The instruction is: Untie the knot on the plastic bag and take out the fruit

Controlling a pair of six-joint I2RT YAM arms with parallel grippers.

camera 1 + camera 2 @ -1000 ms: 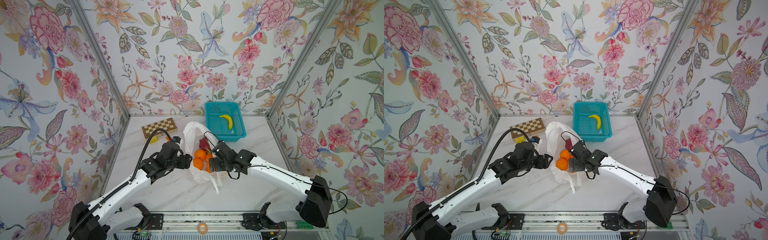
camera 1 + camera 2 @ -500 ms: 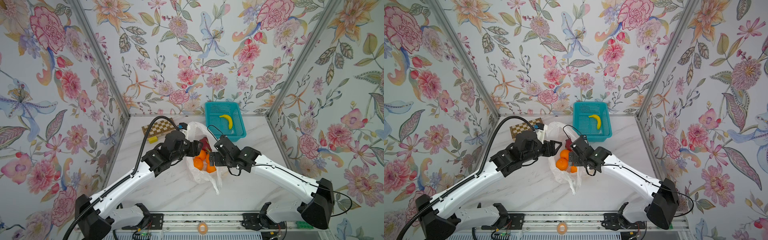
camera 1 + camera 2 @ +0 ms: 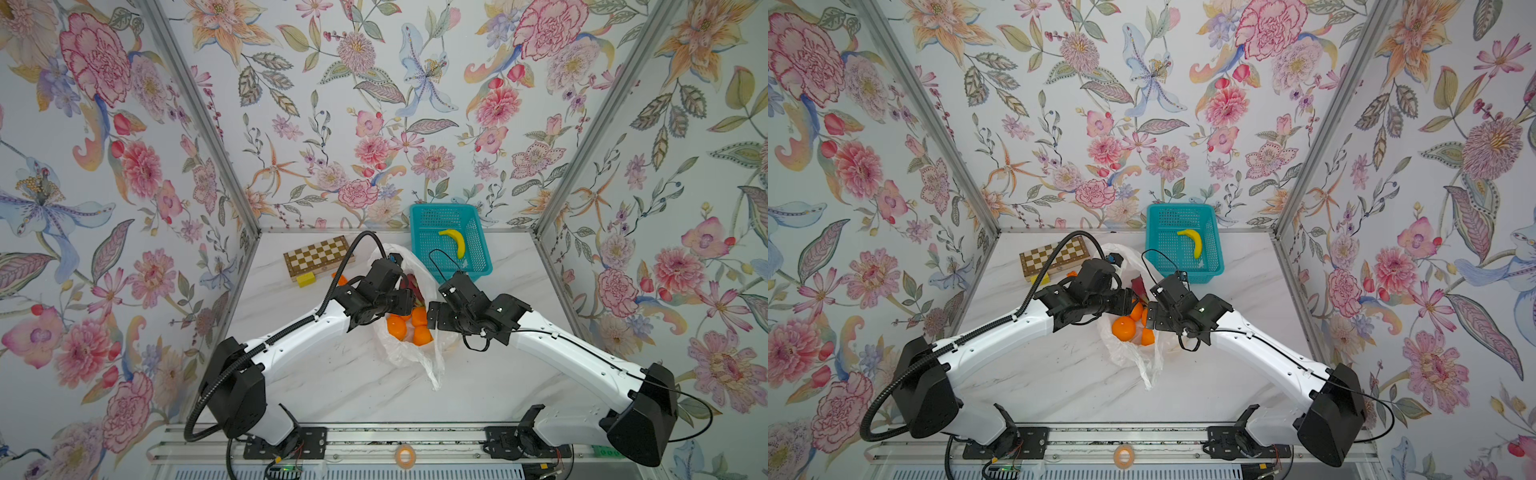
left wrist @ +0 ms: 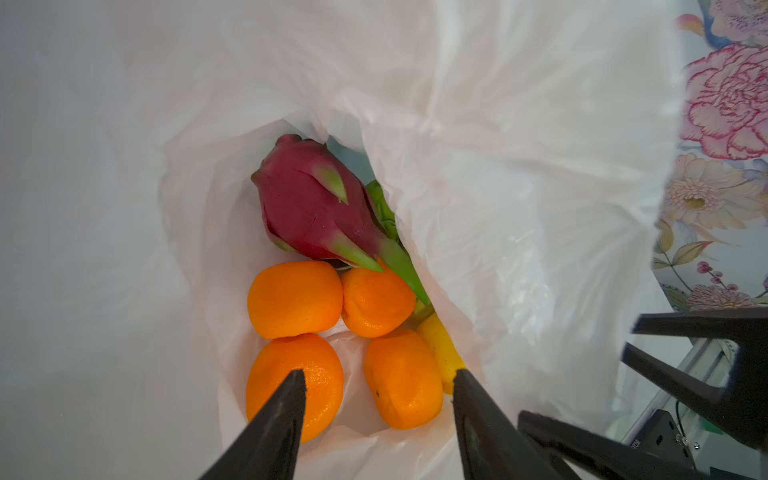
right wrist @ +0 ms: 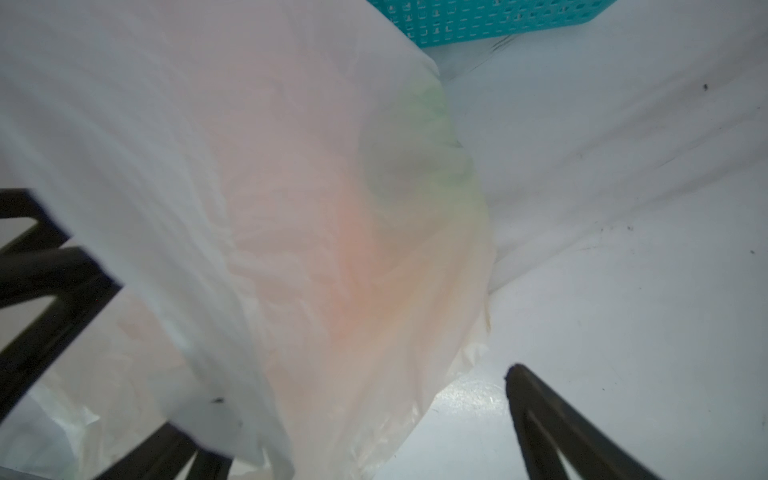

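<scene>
Left wrist view: looks into the open plastic bag (image 4: 519,187); four oranges (image 4: 295,299), a dragon fruit (image 4: 316,208) and a sliver of yellow fruit (image 4: 440,357) lie bare inside.
Knot: no knot shows in any view; the mouth gapes, so it is judged undone.
Bag's place: on the table (image 3: 353,386), just in front of the basket (image 3: 432,259), on the robot's side.
Left jaws: parted, clamping nothing; one tip over an orange, one beside the yellow fruit.
Right jaws: spread wide, gripping nothing; one tip shows outside the bag's wall, its mate hides behind film.
Risk one: nothing holds the mouth, so thin film could sag over the fruit, or get pinched with an orange and drag the bag.
Risk two: a tip of the left jaws hangs over a round orange, which could squirt sideways.
Risk three: the right jaws sit close to the left jaws; they could knock.
Top views only: a banana (image 3: 455,243) in the basket; the bagged fruit largely in plain view.
Right wrist view: fruit only as orange and green tints through film.
</scene>
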